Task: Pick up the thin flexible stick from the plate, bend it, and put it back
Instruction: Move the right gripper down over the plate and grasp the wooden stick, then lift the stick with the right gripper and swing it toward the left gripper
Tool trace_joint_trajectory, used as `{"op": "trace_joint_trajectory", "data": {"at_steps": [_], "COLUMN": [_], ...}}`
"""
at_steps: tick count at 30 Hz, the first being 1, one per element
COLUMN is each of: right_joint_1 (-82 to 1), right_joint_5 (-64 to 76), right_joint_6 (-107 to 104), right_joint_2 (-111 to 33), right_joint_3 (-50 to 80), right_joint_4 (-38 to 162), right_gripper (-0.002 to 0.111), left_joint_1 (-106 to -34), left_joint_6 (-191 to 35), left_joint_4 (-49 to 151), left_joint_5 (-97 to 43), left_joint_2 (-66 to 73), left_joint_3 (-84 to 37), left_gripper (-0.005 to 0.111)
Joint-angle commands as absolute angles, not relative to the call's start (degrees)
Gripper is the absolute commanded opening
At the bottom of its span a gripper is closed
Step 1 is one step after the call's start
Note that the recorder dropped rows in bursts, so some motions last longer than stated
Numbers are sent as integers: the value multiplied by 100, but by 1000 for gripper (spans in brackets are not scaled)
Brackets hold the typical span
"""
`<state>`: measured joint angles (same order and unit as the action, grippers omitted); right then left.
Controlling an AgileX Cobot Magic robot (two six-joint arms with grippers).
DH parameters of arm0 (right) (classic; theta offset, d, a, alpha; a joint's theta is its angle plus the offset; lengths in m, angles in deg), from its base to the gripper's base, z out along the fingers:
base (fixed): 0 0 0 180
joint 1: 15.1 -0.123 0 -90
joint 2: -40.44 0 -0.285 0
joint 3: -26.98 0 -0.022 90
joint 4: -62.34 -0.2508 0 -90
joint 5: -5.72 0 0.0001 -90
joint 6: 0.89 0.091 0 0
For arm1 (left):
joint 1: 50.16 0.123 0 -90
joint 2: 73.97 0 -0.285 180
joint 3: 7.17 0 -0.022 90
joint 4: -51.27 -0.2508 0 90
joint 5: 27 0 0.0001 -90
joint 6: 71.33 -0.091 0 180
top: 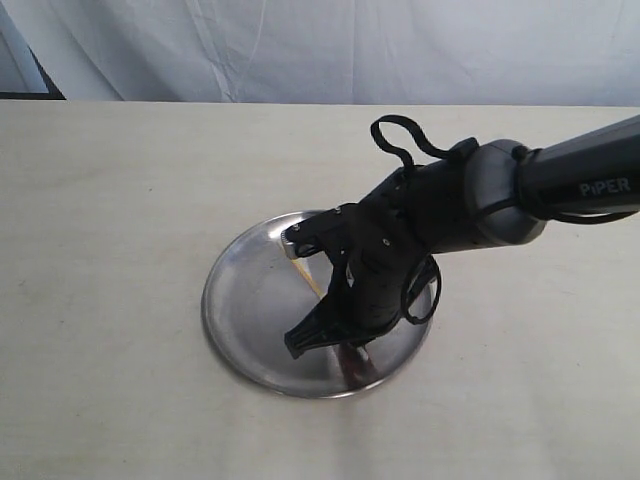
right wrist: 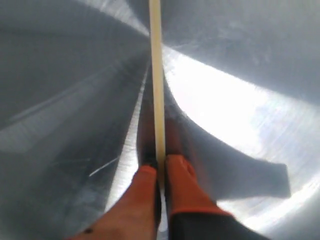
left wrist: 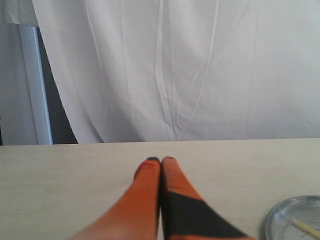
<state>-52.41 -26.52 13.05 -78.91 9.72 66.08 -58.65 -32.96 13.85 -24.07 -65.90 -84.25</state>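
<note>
Right wrist view says the most: the right claw (right wrist: 160, 172) has its two orange fingers pressed together on the thin flexible stick (right wrist: 157, 75), which runs straight out from between the tips across the shiny plate (right wrist: 240, 100). The hold is at one end of the strand. I cannot tell whether the far end is lifted or lying on the metal.

From the exterior view, the black arm leans down over the plate (top: 240, 300), with the right claw (top: 305, 338) low above its rim-side half and a sliver of the stick (top: 306, 276) showing beside the wrist. The plate sits mid-table, well in from the curtain-side edge of the table (top: 120, 200).

The left claw (left wrist: 160, 161) is closed on nothing. It hangs over bare table toward the left edge, well apart from the plate (left wrist: 287, 212), where the stick (left wrist: 307, 229) just peeks in.

That strand looks feather-light, smooth and flexible, to my eye. A pinch at one end alone would let it swing or slip. Bending it likely wants a second hold near the other end, and a gentle arc, since a sharp one could snap it. The raised rim could catch the tip. Open table lies all around for the left arm to come across.
</note>
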Motion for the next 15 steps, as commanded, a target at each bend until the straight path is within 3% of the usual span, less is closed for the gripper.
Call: {"op": "trace_joint_trajectory", "data": {"at_steps": [1,15], "right_joint_1": [-5218,-5218], "right_joint_5": [-2741,-2868], "right_joint_6": [1257,1257], "right_joint_2": [-7935,-6732], "right_joint_3": [894,894], "right_joint_4": [6851,6867], "right_gripper": [-1,-1], "left_joint_1": [-5872,-5872], "left_joint_6": [-3288,-3288], "left_joint_4": [1373,1373], "left_joint_5": [-2417,-2417], "left_joint_2": [-6618,-6618], "left_joint_3": [-8438,-8438], "left_gripper": [0,0]}}
